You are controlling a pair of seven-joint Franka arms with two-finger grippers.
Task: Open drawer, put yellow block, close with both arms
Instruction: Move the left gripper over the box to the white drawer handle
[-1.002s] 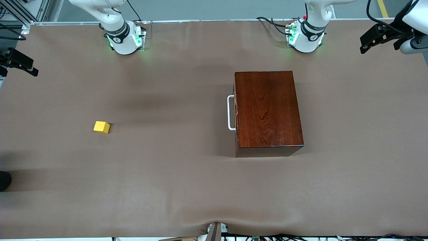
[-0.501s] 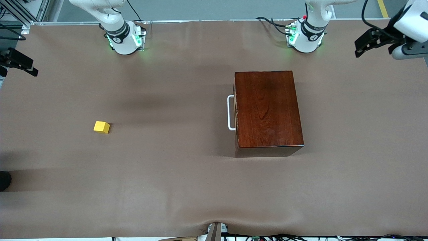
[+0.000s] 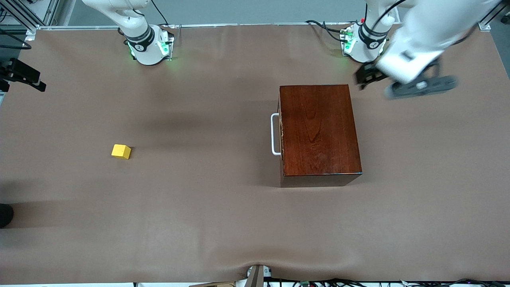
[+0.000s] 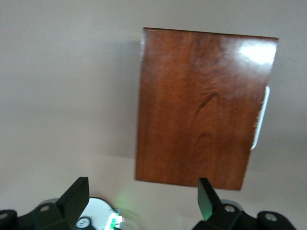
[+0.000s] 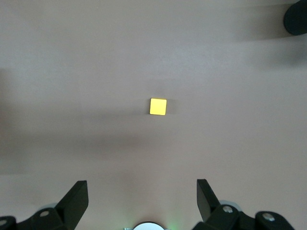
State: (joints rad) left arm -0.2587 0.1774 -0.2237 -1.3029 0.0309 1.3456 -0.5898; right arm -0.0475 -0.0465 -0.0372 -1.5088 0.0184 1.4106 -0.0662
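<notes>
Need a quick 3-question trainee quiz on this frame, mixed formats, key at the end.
1. True or false: the drawer of the wooden box is shut.
2. Where does the yellow block lie? A) on the box B) on the table, toward the right arm's end C) in the left gripper
3. Fill in: the left gripper, fingers apart, is up over the table beside the box's corner nearest the left arm's ____.

Key: 1 true, only the white handle stands out from the front. 2 B. 3 base. The right gripper is open too, high over the block.
</notes>
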